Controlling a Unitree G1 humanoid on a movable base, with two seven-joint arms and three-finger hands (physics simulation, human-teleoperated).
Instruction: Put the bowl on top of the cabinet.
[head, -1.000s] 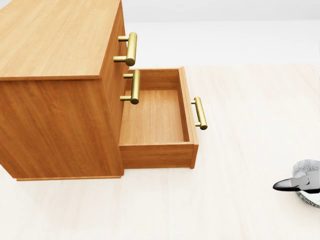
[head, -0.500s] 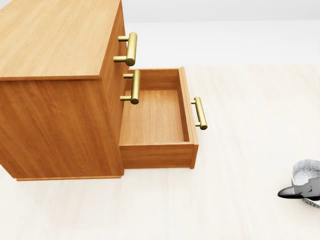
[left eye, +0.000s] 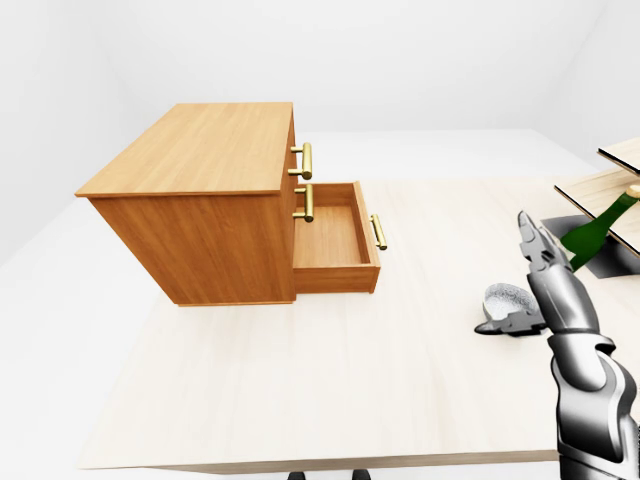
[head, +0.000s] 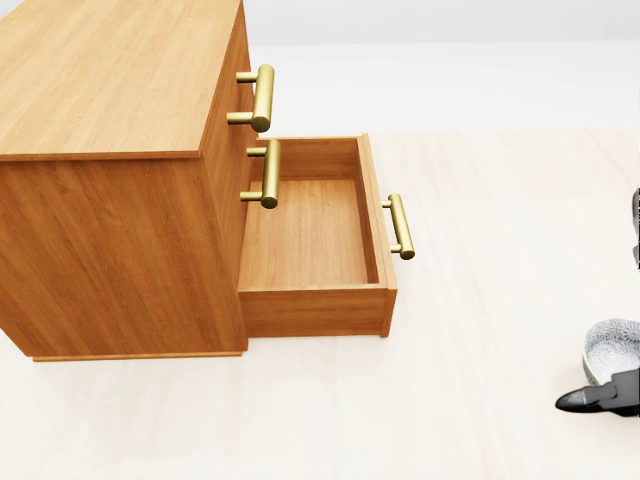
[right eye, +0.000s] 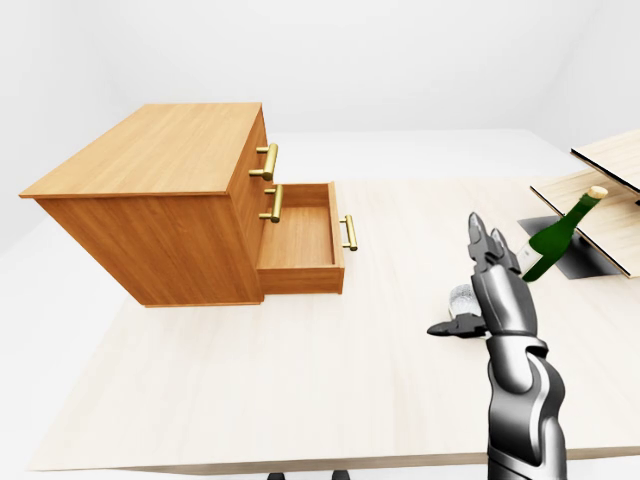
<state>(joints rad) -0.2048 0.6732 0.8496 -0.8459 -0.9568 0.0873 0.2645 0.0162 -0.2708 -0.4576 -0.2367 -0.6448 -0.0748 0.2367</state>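
Grey bowl (left eye: 505, 298) near bench (left eye: 330, 390) right edge, right hand (left eye: 553, 282) upright just beside it, fingers spread, grasping nothing, cabinet (left eye: 200, 160) well apart toward left edge, lower drawer (left eye: 330, 240) open.

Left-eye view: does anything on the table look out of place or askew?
The cabinet has its bottom drawer pulled out, and it is empty. At the right edge a green bottle stands upright.

Cabinet (left eye: 200, 150) matt grained wood; handles (head: 262, 97) glossy brass; bowl (left eye: 505, 297) speckled grey; right hand (left eye: 548, 282) dark grey and black.
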